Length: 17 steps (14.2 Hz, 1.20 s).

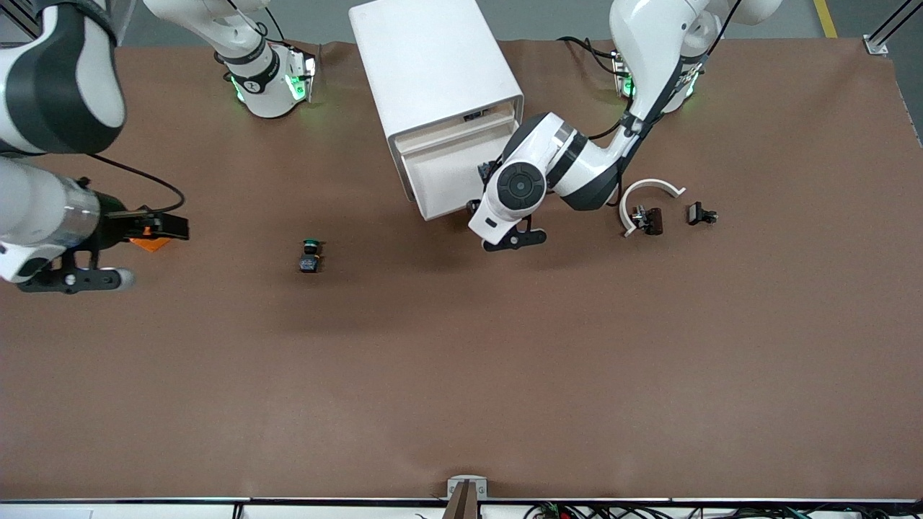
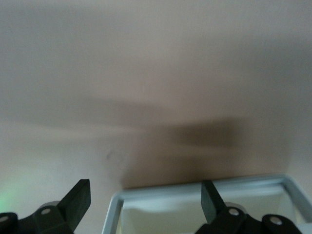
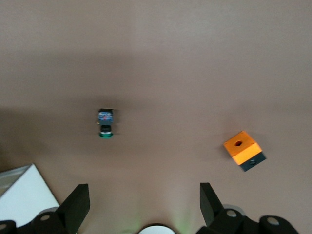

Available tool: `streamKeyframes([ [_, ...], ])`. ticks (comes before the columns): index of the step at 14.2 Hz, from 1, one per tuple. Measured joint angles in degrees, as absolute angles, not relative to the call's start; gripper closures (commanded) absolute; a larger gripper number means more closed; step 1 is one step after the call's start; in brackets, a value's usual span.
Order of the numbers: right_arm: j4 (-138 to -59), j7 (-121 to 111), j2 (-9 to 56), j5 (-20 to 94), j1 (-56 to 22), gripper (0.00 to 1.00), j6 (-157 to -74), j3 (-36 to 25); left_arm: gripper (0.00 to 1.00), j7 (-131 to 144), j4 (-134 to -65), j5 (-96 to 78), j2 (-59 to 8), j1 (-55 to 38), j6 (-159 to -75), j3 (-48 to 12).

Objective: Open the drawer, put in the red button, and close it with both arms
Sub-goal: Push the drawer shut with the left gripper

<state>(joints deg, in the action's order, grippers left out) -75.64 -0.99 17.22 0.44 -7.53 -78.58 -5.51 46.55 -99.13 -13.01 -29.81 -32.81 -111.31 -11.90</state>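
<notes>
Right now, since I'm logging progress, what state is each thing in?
Drawer: pulled out, open.
Red button: in the drawer.
Green button: lying on its side, untouched.
Orange cube: on the table, not held.
Left claw: open, empty, at the drawer's rim.
Right claw: open, empty, above the table.

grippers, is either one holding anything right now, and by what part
Nothing is held. The left gripper stands open at the white cabinet's pulled-out white tray drawer; the right gripper is open over the orange cube with a hole.
</notes>
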Motion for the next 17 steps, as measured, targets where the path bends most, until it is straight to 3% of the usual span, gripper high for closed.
streamKeyframes([
  [5, -75.64, -3.95, 16.51, -0.78, -2.67, 0.0, -76.15, -5.48, 0.0, 48.52, -99.44, -19.02, -30.11, -33.44, -105.31, -13.92],
  [17, -73.82, -3.87, 16.24, -1.47, -0.79, 0.0, -76.05, -6.01, 0.0, 53.15, -98.74, -23.78, -32.45, -37.92, -104.74, -13.63],
])
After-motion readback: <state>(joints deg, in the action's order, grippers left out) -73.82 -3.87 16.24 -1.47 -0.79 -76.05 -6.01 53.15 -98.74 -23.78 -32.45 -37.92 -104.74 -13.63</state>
